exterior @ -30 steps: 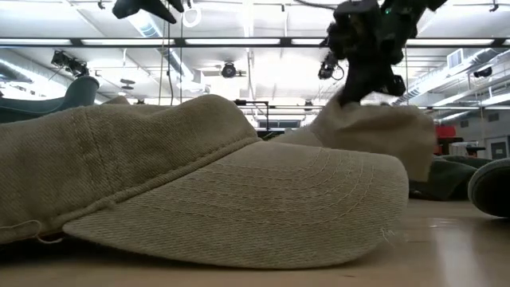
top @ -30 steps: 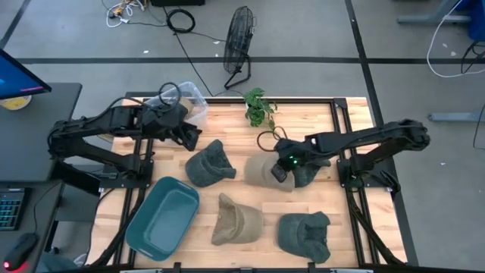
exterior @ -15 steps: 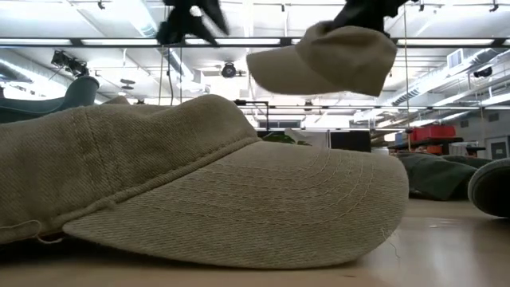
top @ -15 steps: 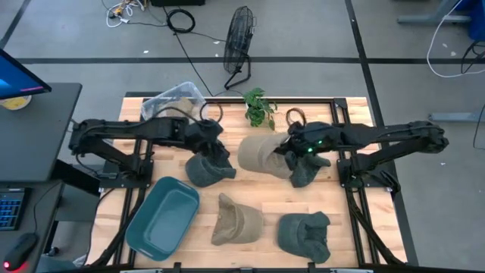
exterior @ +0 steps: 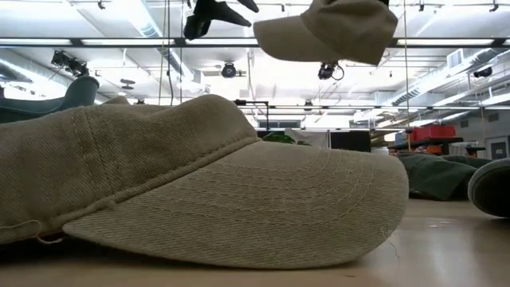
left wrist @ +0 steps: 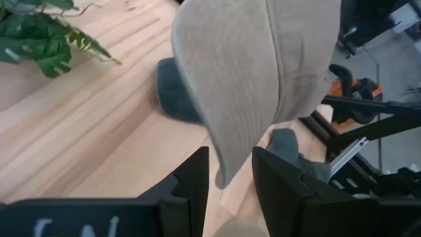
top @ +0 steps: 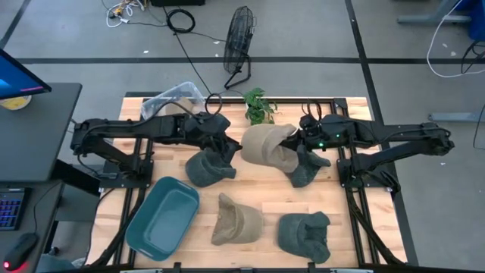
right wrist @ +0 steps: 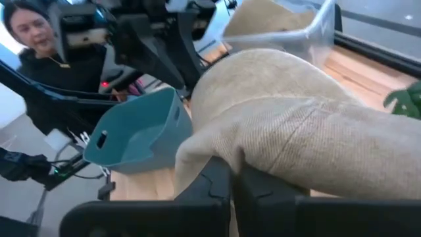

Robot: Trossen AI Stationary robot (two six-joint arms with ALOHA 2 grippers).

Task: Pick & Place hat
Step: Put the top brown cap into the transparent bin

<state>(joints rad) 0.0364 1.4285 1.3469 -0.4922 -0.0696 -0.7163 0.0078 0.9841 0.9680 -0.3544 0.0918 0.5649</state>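
Note that the tan cap (exterior: pixel 199 191) at the table's near edge lies untouched. Above the table's middle, the right gripper (top: pixel 297 139), clamped on the beige hat (top: pixel 267 145), has lifted it clear of the wood. The left gripper (top: pixel 228 149) has advanced until its parted fingers (left wrist: pixel 191 181) straddle the brim, apparently not yet pinching. Expect a handover.
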